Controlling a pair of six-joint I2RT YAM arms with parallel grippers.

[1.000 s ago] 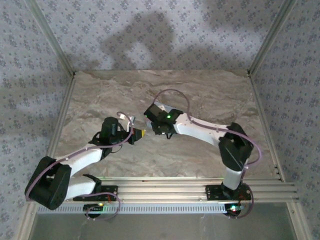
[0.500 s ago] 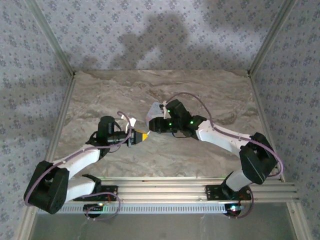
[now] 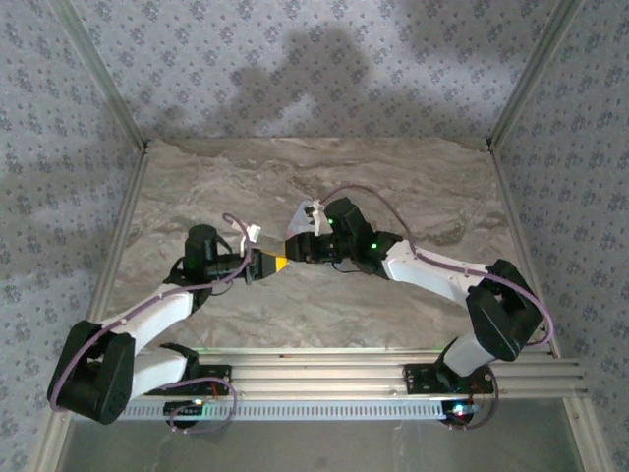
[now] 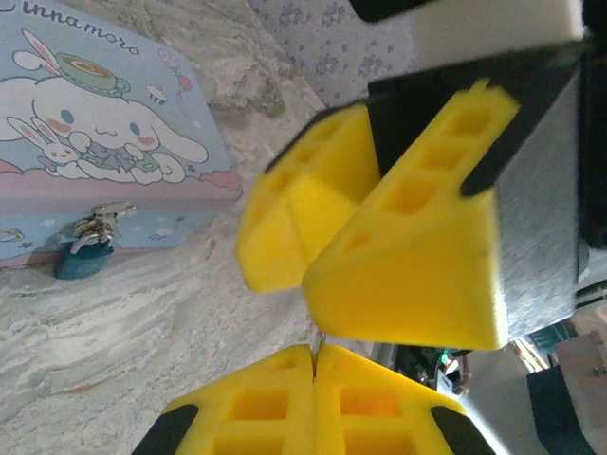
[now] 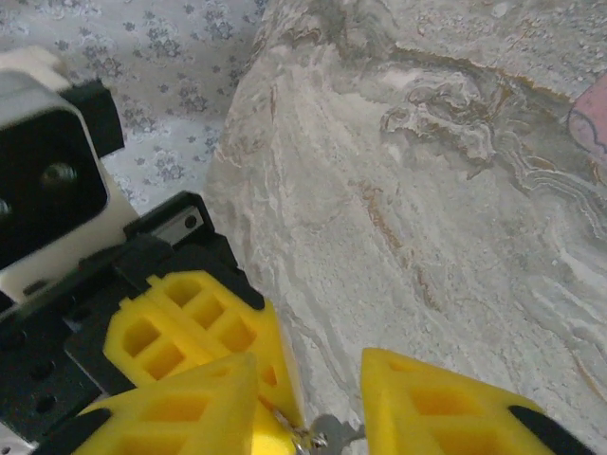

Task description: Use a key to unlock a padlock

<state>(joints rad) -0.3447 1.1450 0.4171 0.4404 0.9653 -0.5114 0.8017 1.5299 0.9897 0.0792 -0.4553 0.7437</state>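
Key [image 5: 332,437]: a small metal sliver. I saw it sticking out from the tip of the left gripper [image 4: 314,355], whose yellow pads [image 4: 256,408] were pressed flat together with no gap, pinching it. That put the key where the two grippers met tip to tip, near the middle of the table [image 3: 413,187].

Right gripper [image 5: 318,393]: its fingers were apart with a clear gap, and the key's free end sat in that gap. I couldn't tell if either pad touched it, and it gripped nothing I could confirm.

Padlock [image 4: 81,258]: dark-blue body, silver shackle. It hung at the front edge of the tin [image 4: 114,104], with the body down against the table just beside the tin's wall, apart from both grippers. I couldn't tell whether the shackle was closed.

The tin was pale blue and rectangular, and it lay flat on the table. The lid was on, so I couldn't tell what was inside.

The lid print showed a white long-eared cartoon figure with small bunnies, a teacup and balloons. The writing along the top read "innamoro", with the first letter clipped by the frame edge and the end cut off. I could read no other text.

The table had a grey-beige marble pattern, and the walls [image 3: 295,69] around it had a small flower print.
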